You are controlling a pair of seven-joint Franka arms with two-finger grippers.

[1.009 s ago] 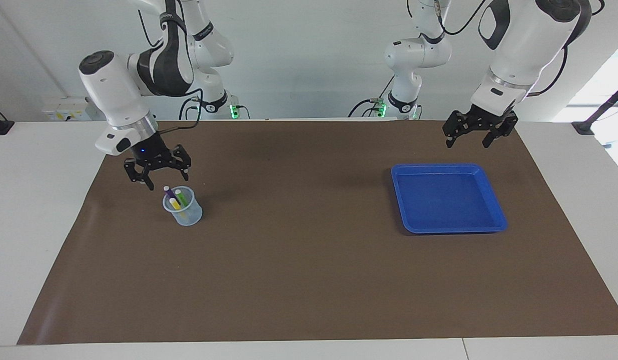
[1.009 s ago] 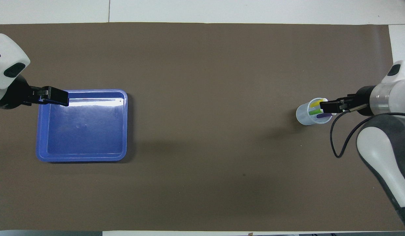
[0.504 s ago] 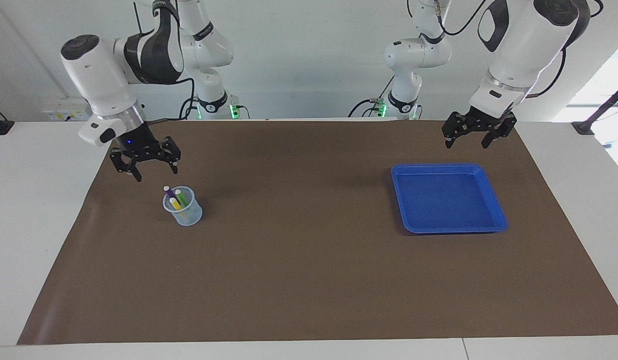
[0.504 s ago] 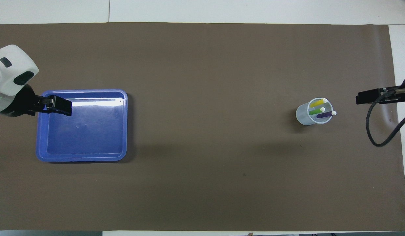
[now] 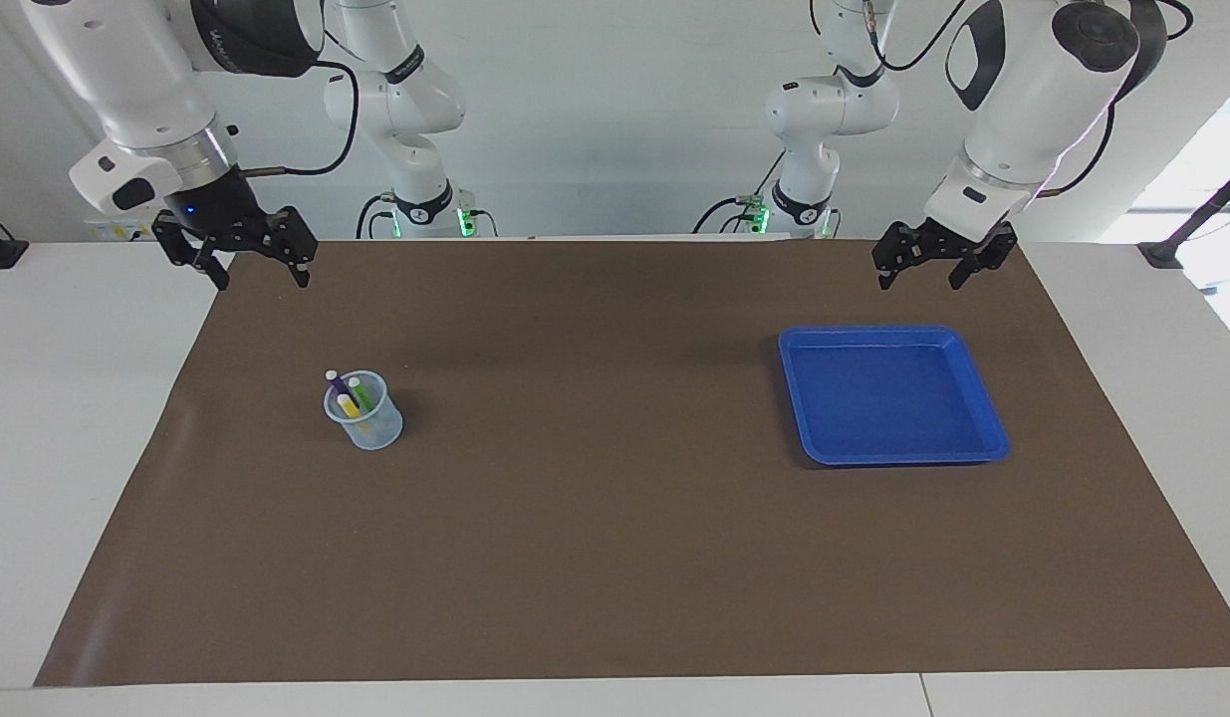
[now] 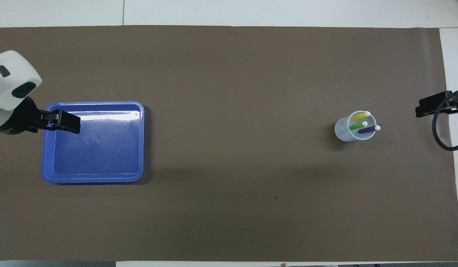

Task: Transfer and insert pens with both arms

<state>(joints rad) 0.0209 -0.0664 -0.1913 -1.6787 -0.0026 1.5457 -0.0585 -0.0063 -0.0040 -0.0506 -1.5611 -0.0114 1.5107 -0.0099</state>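
Three pens stand in a clear cup (image 5: 364,418) (image 6: 345,130) toward the right arm's end of the brown mat: a purple pen (image 5: 334,381) (image 6: 366,129), a yellow pen (image 5: 348,404) (image 6: 358,117) and a green pen (image 5: 360,391) (image 6: 355,126), pale caps up. My right gripper (image 5: 261,277) (image 6: 423,108) hangs open and empty, high over the right arm's end of the mat, well clear of the cup. My left gripper (image 5: 921,279) (image 6: 73,124) hangs open and empty over the blue tray.
An empty blue tray (image 5: 890,398) (image 6: 95,152) lies toward the left arm's end of the mat. The green-lit bases of my own two white arms stand at the robots' edge. A black cable (image 6: 442,137) hangs from the right wrist.
My right gripper has risen from just above the cup and drawn a little toward the mat's short edge at the right arm's end, still open and empty. The left gripper has barely shifted.
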